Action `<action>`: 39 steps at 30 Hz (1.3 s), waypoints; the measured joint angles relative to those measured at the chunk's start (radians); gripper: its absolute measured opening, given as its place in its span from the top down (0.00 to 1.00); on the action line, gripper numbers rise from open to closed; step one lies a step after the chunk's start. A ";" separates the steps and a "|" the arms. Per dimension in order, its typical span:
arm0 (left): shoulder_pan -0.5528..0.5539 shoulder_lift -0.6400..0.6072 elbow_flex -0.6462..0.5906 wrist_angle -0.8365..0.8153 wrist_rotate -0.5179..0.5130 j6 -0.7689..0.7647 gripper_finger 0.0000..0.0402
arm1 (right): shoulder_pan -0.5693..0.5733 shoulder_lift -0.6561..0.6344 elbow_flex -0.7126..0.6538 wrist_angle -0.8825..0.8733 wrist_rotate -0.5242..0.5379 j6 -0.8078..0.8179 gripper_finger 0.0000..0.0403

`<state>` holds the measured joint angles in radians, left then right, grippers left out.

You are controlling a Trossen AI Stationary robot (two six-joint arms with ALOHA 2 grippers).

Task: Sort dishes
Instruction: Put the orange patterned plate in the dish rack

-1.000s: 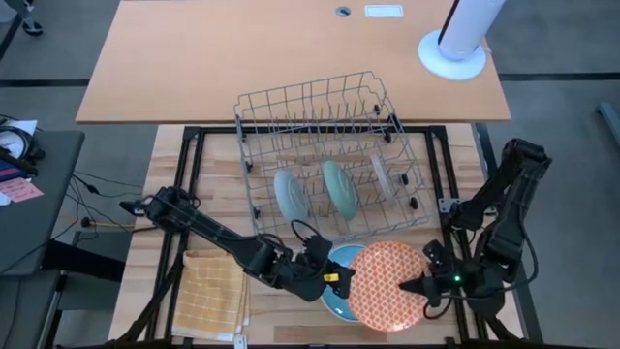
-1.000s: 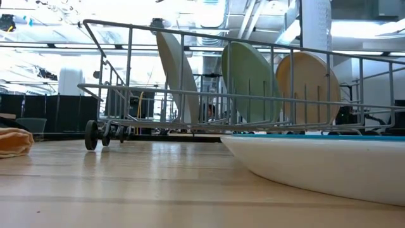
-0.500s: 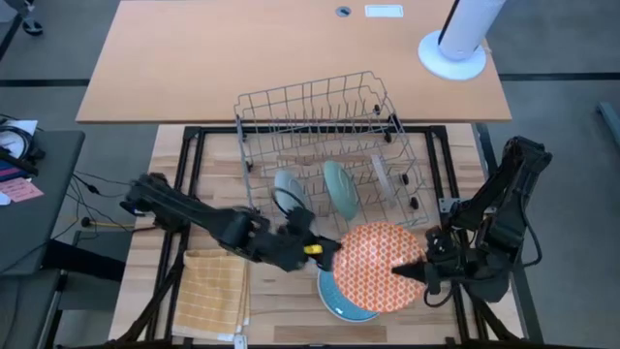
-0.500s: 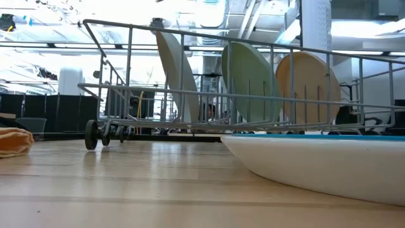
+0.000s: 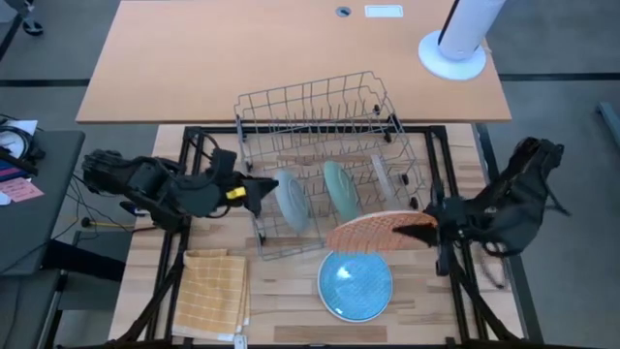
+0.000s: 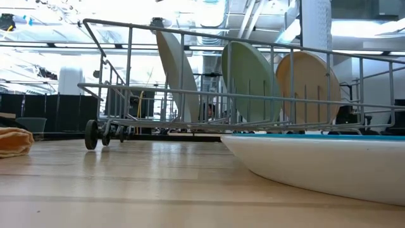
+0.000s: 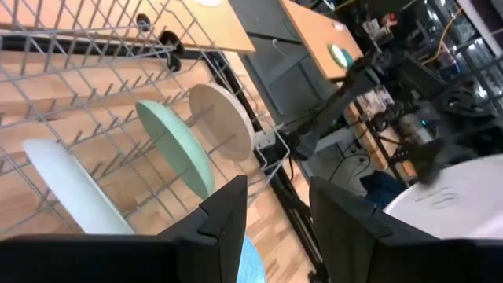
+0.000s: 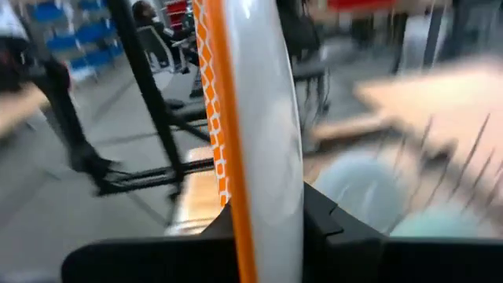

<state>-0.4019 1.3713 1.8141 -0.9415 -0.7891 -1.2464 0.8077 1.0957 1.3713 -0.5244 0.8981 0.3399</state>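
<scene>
From the high view, the right gripper [image 5: 430, 233] pinches the rim of the orange patterned plate [image 5: 373, 234], tilted in the air at the wire rack's [image 5: 320, 116] front edge, above the blue plate [image 5: 356, 284] on the table. The left gripper [image 5: 260, 191] waits beside the rack.

In the low view, three plates stand upright in the rack.

In the left wrist view, its fingers [image 7: 224, 224] are spread and empty.

In the right wrist view, the plate is seen edge-on. It is probably stiff, smooth and breakable; the rim is the good place to hold.
</scene>
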 joint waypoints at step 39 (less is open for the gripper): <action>-0.014 0.004 -0.002 -0.199 -0.110 -0.153 0.67 | -0.031 0.420 0.315 0.100 0.356 -1.543 0.93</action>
<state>-0.4160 1.3749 1.8126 -1.1404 -0.8988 -1.3995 0.7763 1.5158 1.6863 -0.4246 1.2545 -1.2027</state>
